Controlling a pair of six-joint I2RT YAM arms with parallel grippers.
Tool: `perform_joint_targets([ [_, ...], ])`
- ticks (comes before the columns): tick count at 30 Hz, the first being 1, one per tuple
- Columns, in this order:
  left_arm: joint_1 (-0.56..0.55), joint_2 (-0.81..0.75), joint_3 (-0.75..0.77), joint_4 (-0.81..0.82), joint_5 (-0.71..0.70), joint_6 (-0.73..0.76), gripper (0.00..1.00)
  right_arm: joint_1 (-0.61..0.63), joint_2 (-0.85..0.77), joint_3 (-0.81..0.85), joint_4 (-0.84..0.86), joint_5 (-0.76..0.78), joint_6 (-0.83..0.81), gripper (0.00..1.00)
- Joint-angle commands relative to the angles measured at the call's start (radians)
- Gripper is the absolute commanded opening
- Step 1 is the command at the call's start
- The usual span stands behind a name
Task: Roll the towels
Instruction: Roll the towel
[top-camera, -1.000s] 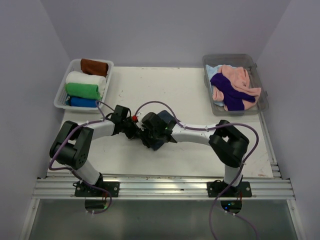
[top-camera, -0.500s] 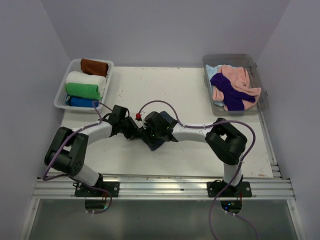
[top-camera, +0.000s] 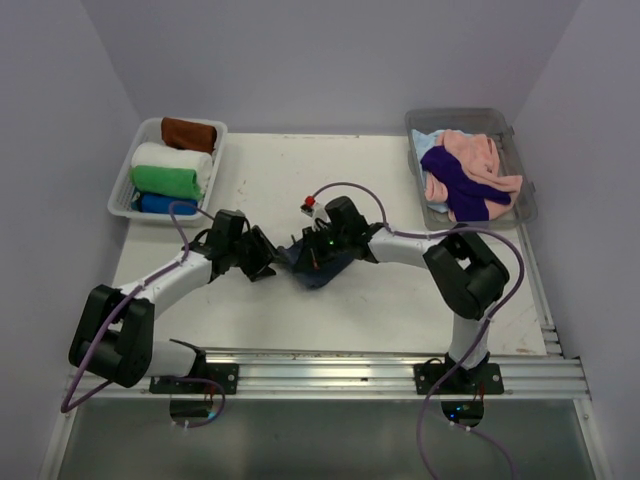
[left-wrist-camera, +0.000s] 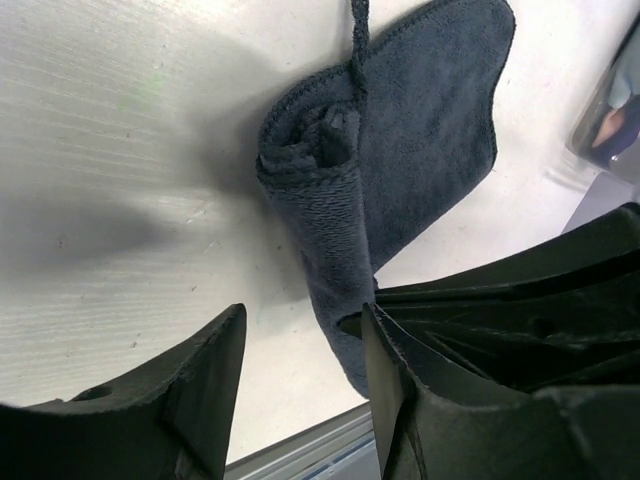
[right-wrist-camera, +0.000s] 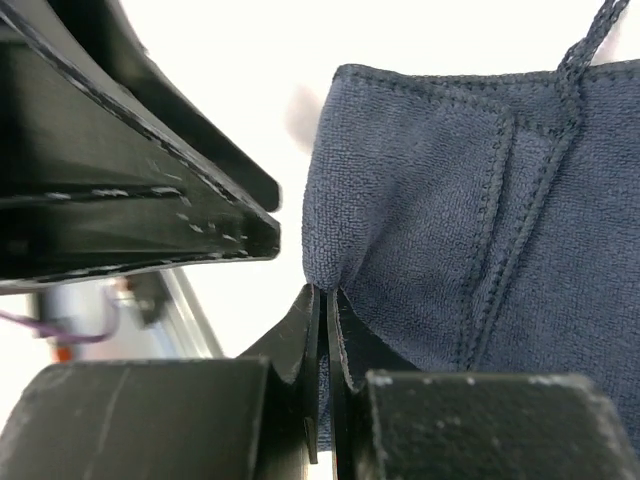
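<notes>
At centre, right fingers (right-wrist-camera: 298, 345) pinch grey-blue towel (right-wrist-camera: 450, 230).

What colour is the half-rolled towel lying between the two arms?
Plain dark grey-blue; the towel shows best in the left wrist view.

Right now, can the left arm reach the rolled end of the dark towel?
Probably yes. The left end effector stands open, with the roll of the dark grey-blue towel just ahead and nothing between them. The right end effector pinches the towel's edge close by, so room is tight.
</notes>
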Motion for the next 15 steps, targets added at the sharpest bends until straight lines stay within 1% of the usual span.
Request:
perform_joint_targets([
  [1, 0.006, 0.004, 0.023, 0.031, 0.028, 0.019, 0.52, -0.05, 0.018, 0.002, 0.096, -0.181, 0.142, 0.0],
  [2, 0.006, 0.015, 0.024, 0.038, 0.034, 0.022, 0.51, -0.06, 0.024, -0.011, 0.143, -0.198, 0.164, 0.0],
  [4, 0.005, 0.021, 0.024, 0.073, 0.051, 0.029, 0.48, -0.087, 0.047, -0.031, 0.219, -0.25, 0.26, 0.0],
  [5, 0.003, 0.023, 0.024, 0.074, 0.051, 0.031, 0.47, -0.095, 0.055, -0.041, 0.251, -0.262, 0.261, 0.0],
  [6, 0.002, 0.026, 0.024, 0.089, 0.052, 0.031, 0.45, -0.103, 0.062, -0.048, 0.282, -0.275, 0.311, 0.0],
  [8, 0.0, 0.029, 0.024, 0.107, 0.06, 0.031, 0.42, -0.122, 0.084, -0.062, 0.332, -0.295, 0.342, 0.0],
  [11, 0.0, 0.033, 0.029, 0.143, 0.072, 0.028, 0.38, -0.132, 0.104, -0.059, 0.316, -0.304, 0.347, 0.0],
  [15, 0.0, 0.041, 0.068, 0.135, 0.075, 0.042, 0.35, -0.132, 0.122, -0.055, 0.305, -0.312, 0.345, 0.0],
])
